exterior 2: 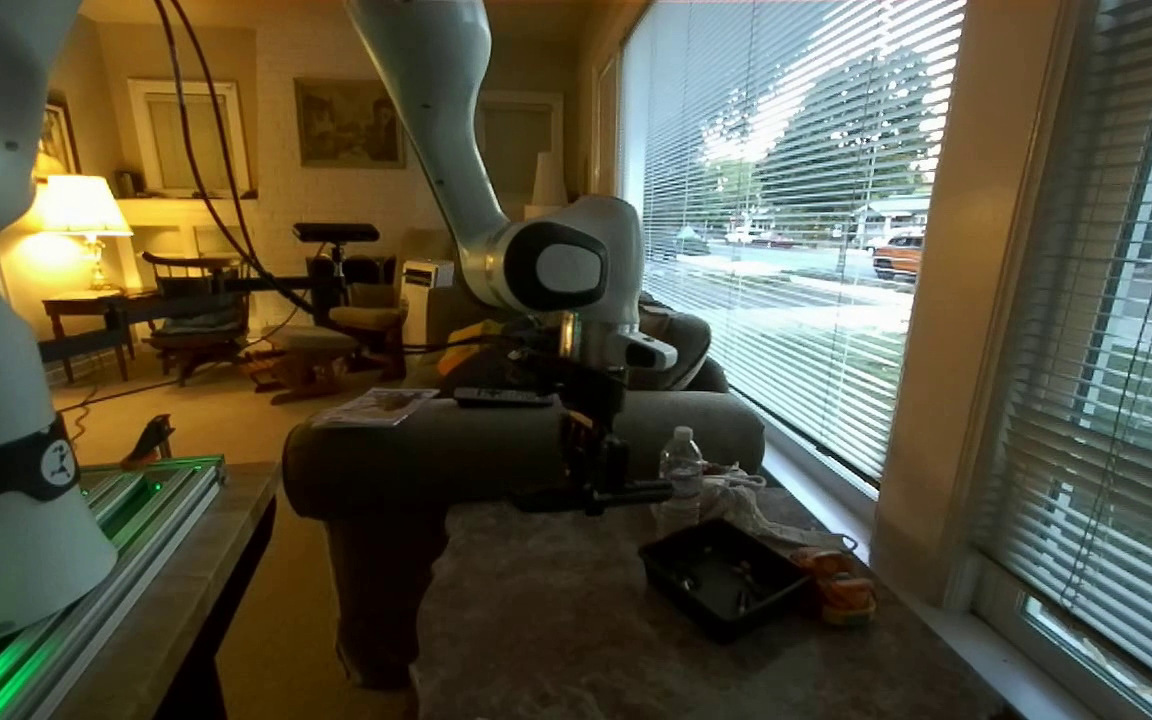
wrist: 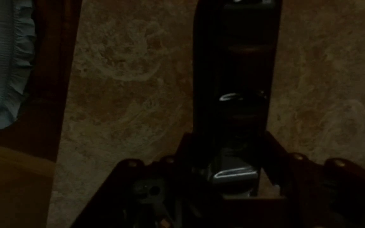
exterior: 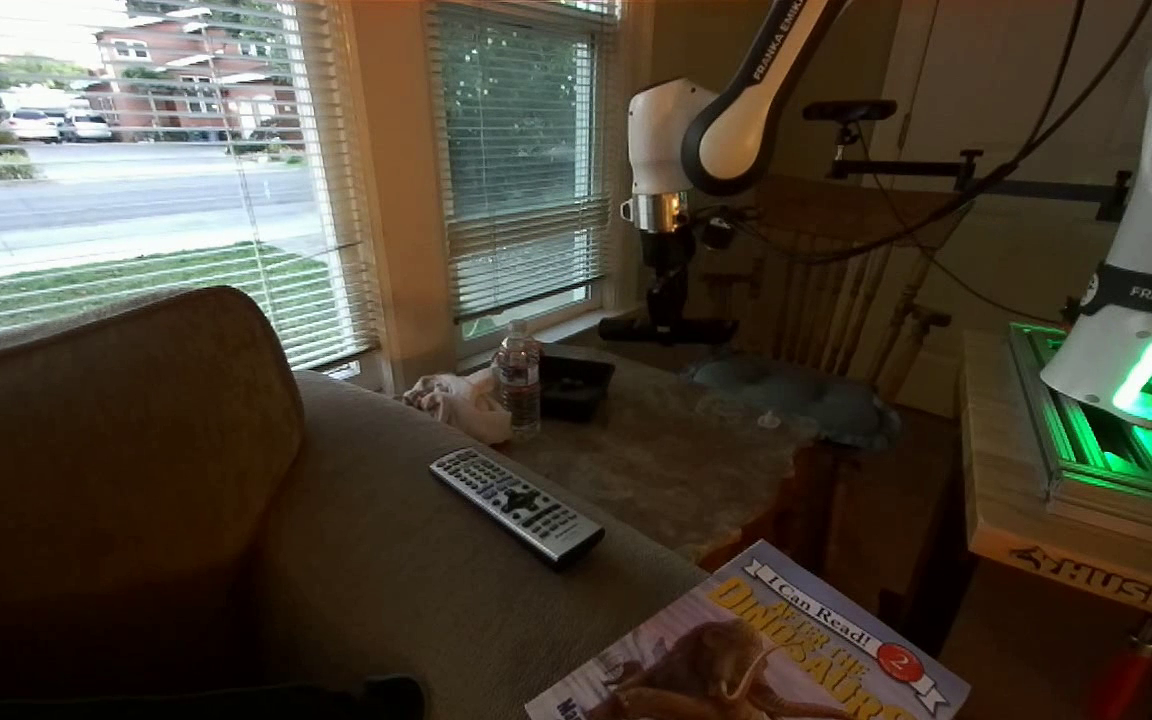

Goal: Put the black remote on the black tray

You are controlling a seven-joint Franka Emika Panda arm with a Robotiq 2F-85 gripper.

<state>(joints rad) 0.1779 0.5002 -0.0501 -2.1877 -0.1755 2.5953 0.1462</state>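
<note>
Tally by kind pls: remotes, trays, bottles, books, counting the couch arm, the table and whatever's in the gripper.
Remotes: 2 (black remote, silver remote)
Tray: 1
Bottle: 1
Book: 1
Total: 5

Black remote (wrist: 234,72): cut off by the wrist view's top edge; details lost in shadow.
Gripper (wrist: 228,147): cut off below in that view.
Tray (exterior: 581,405): partly behind the bottle (exterior: 519,385) in an exterior view; pale specks (exterior 2: 742,598) inside too small to tell.
Book (exterior: 766,650): cut off by the lower edge in an exterior view.
</note>
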